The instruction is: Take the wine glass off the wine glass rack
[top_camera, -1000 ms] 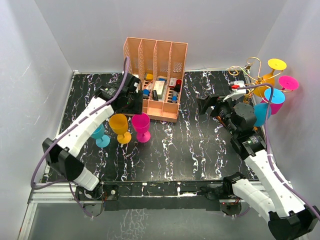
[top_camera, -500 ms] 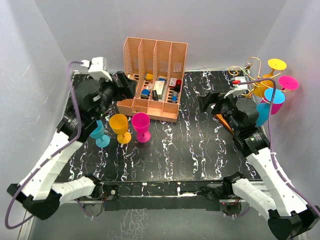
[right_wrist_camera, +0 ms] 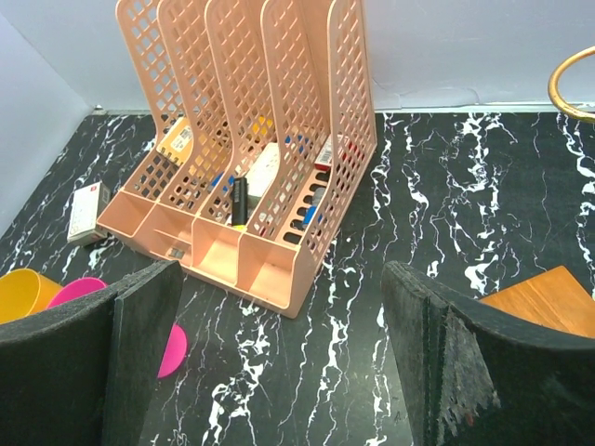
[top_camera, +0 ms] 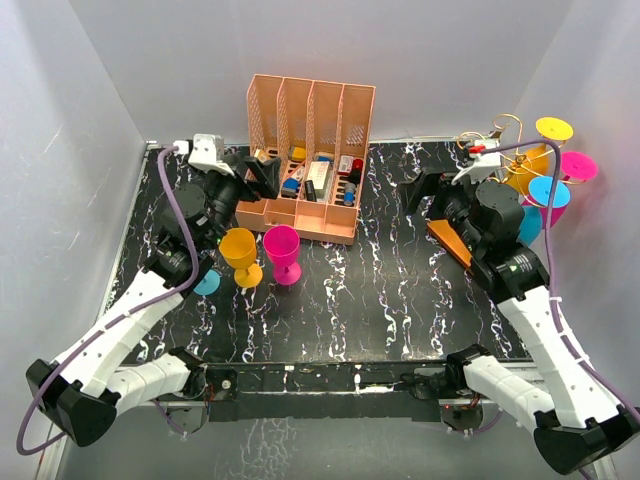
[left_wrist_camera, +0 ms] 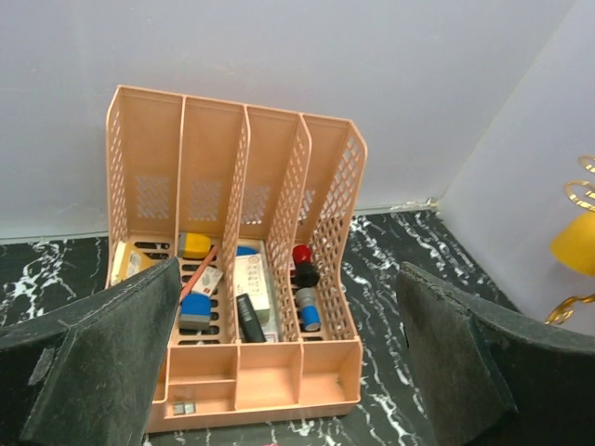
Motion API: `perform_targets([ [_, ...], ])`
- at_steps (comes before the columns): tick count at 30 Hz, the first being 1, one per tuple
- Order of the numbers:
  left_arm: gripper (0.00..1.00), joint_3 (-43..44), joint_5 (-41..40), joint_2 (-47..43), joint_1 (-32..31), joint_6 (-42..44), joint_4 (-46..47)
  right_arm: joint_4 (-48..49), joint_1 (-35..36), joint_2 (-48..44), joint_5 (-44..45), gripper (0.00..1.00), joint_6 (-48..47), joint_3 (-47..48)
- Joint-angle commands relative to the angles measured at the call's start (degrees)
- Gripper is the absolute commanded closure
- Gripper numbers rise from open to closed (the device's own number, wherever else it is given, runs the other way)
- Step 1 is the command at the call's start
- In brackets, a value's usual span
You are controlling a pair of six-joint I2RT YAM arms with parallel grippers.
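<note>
Wine glass (top_camera: 549, 194) hangs on the rack (top_camera: 497, 133) behind the right gripper (top_camera: 420, 192), outside its wide-spread jaws; left gripper (left_wrist_camera: 288, 372) gapes too.

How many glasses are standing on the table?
3, in a row by the organizer: teal glass, partly behind the left arm, orange glass, pink glass.

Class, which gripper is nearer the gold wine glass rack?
Right. The right gripper sits just left of the wine glass rack in the top view; the left gripper is far off, by the peach organizer.
</note>
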Motion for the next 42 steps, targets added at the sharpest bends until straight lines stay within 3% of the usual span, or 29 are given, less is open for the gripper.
perform_targets([
  [1, 0.03, -4.47, -2.59, -3.48, 0.27, 4.62, 8.33, -1.18, 0.11, 2.59, 0.95, 0.04, -1.5, 5.61],
  [13, 0.03, -12.51, -4.15, -5.59, 0.36, 7.13, 12.69, -5.02, 0.1, 17.56, 0.28, 0.04, -9.59, 24.16],
  [16, 0.03, -13.16, -5.16, -5.6, 0.36, 7.59, 13.17, -6.81, 0.06, 21.51, 4.72, 0.04, -11.93, 29.63],
  [22, 0.03, -14.0, -5.22, -5.39, 0.02, 8.01, 14.2, -13.56, 0.11, 29.11, 22.3, 0.02, -17.1, 41.05],
  [29, 0.03, -15.08, -7.82, -5.87, -4.28, 11.47, 15.83, -13.65, 0.11, 26.75, 42.01, 0.0, -25.23, 39.13],
  [37, 0.03, -16.23, -11.5, -6.46, -12.13, 19.56, 18.02, -19.64, 0.03, 19.15, 51.98, 0.05, -30.91, 34.09],
  [42, 0.03, -16.12, -11.9, -6.9, -13.46, 20.39, 17.83, -27.35, -0.26, 17.59, 54.96, 0.13, -26.02, 36.45],
])
